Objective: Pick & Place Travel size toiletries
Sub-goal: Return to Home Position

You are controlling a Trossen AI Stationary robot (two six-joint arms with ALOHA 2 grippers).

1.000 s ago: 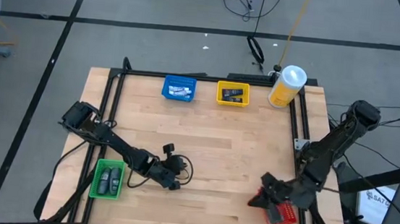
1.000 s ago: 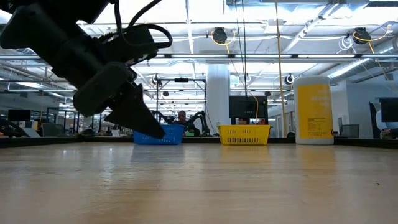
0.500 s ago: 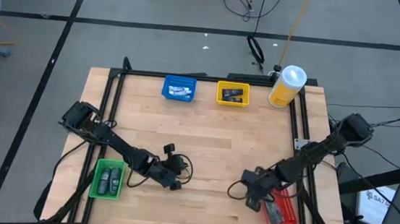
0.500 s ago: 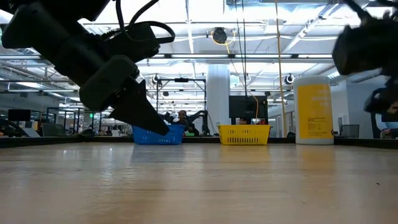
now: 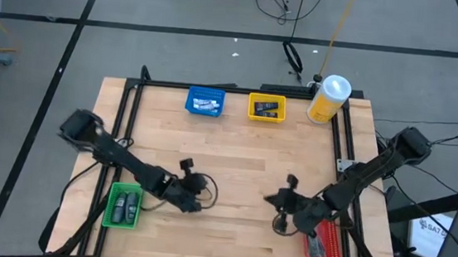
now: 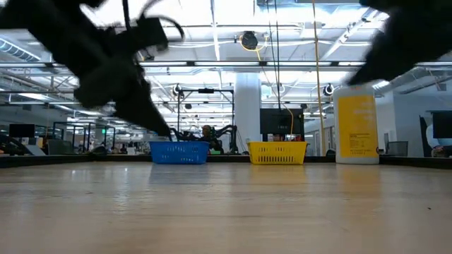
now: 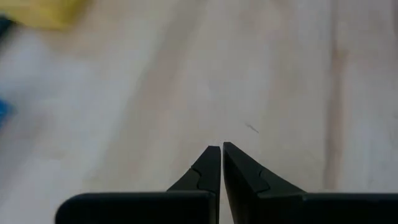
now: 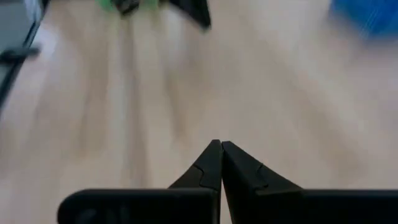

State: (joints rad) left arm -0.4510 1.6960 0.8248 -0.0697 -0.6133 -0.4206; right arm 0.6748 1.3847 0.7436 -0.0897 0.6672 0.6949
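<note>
From above only: a pale planked table [image 5: 235, 154] in a black frame, with four ribbed plastic bins on it. Inside them, the toiletries [image 5: 125, 206]: dark grey tubes in the green bin [image 5: 107, 205] at the near left, silver-white pieces in the blue bin [image 5: 189, 100] at the far edge, a dark piece in the yellow bin [image 5: 251, 107] just right of it, dark pieces in the red bin [image 5: 334, 242] at the near right. At the far right corner, a round yellow bottle [image 5: 328, 100] with a white cap, well apart from both arms. Low over the near boards, the left gripper [image 5: 192, 196] right of the green bin and the right gripper [image 5: 282, 203] just left of the red bin, with bare wood between.

From table height: only the blue and yellow bins and the upright bottle along the far edge, contents hidden behind the bin walls; both arms mere dark blurs overhead.

From the wrists: on each arm, black wedge-shaped fingers [image 7: 208, 168] pressed tip to tip, gripping nothing, over smooth wood grain.
</note>
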